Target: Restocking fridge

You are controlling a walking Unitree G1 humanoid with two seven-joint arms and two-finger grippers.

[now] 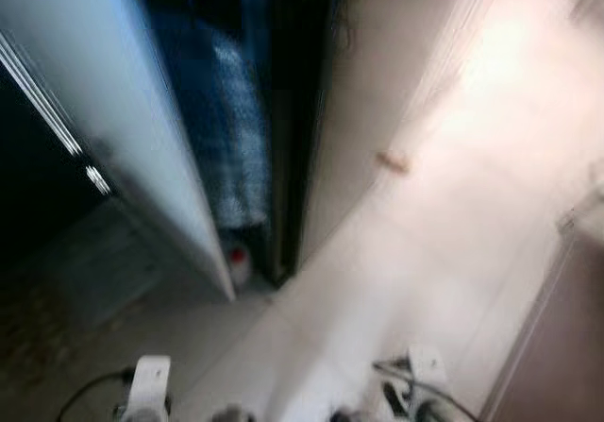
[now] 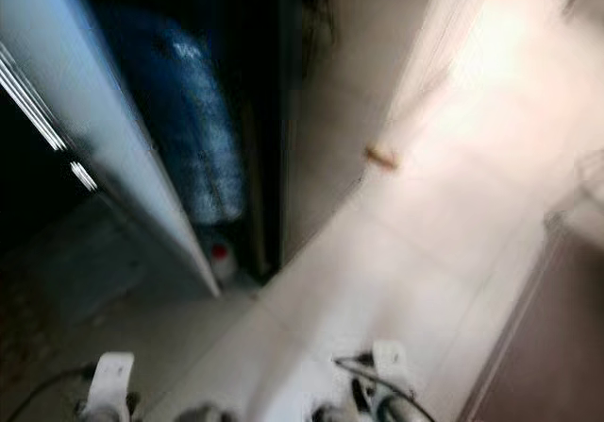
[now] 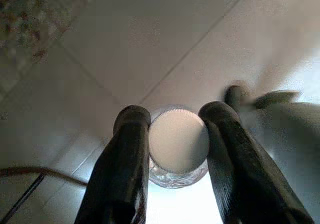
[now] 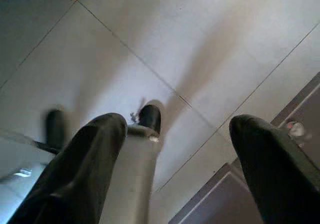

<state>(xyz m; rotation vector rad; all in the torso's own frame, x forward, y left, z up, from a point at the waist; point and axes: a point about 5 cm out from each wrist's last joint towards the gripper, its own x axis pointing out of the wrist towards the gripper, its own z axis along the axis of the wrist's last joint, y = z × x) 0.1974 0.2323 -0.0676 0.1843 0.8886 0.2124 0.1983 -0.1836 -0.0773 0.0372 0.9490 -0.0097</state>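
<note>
At the left of the blurred head views stands a door [image 1: 104,110], pale and swung open, its long edge running down toward the floor. Just right of the door lies a dark gap, and in it is a bluish, speckled shape [image 1: 231,129] too smeared to name. Below that shape, at the foot of the door, sits a small white container with a red mark [image 1: 238,261]. Right of the gap, pale floor tiles [image 1: 453,214] spread out brightly lit, with a small orange-brown scrap [image 1: 393,161] lying on them well away from the door.

Low in the head view, nearer than the door's lower corner, the left arm [image 1: 149,384] hangs down with its wrist pointing at the floor. In the left wrist view the left gripper [image 3: 175,129] has its two black fingers [image 3: 127,149] pressed against either side of a clear bottle with a white ribbed cap [image 3: 178,140], seen from straight above the cap; the bottle hangs over the tiles.

Farther right, well apart from the door, the right arm [image 1: 420,384] also hangs low. In its wrist view the right gripper [image 4: 185,129] has its fingers [image 4: 95,149] spread wide with nothing between them, above pale tiles and a brown floor strip [image 4: 220,199].
</note>
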